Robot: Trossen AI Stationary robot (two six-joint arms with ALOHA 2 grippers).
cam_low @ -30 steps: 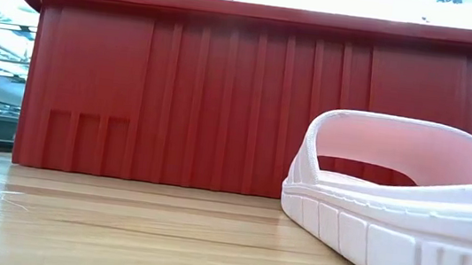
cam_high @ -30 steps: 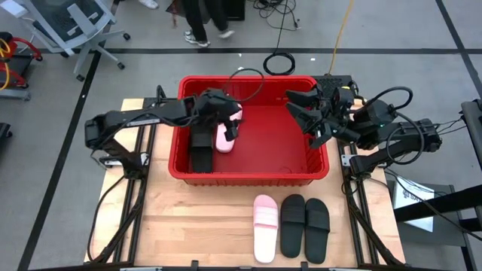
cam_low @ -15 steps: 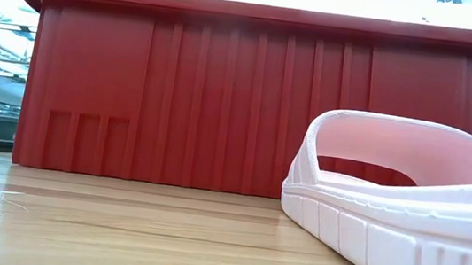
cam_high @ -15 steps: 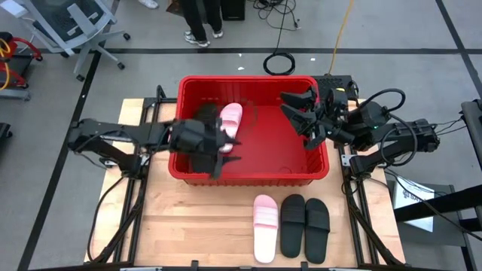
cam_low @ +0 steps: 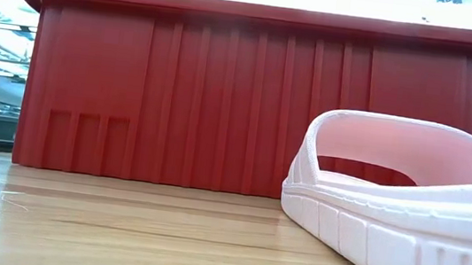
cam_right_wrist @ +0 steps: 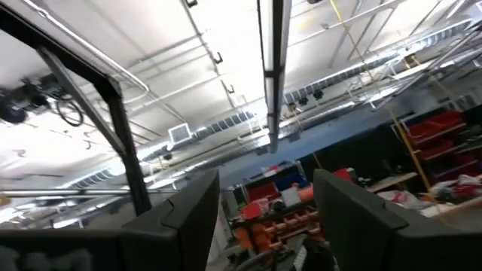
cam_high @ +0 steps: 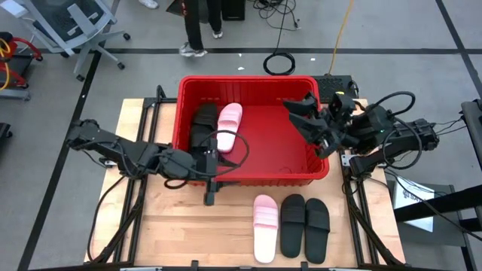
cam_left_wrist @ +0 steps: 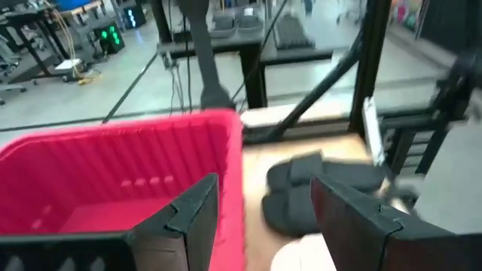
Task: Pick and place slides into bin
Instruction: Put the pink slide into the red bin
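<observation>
Red bin (cam_high: 324, 172) holds two slides, three wait near it, while left gripper (cam_high: 210, 190) and right gripper (cam_high: 312, 129) both gape empty.

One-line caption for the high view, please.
Two slides lie in the red bin, three wait on the table; left gripper empty at the bin's front wall, right gripper over its right side.
</observation>
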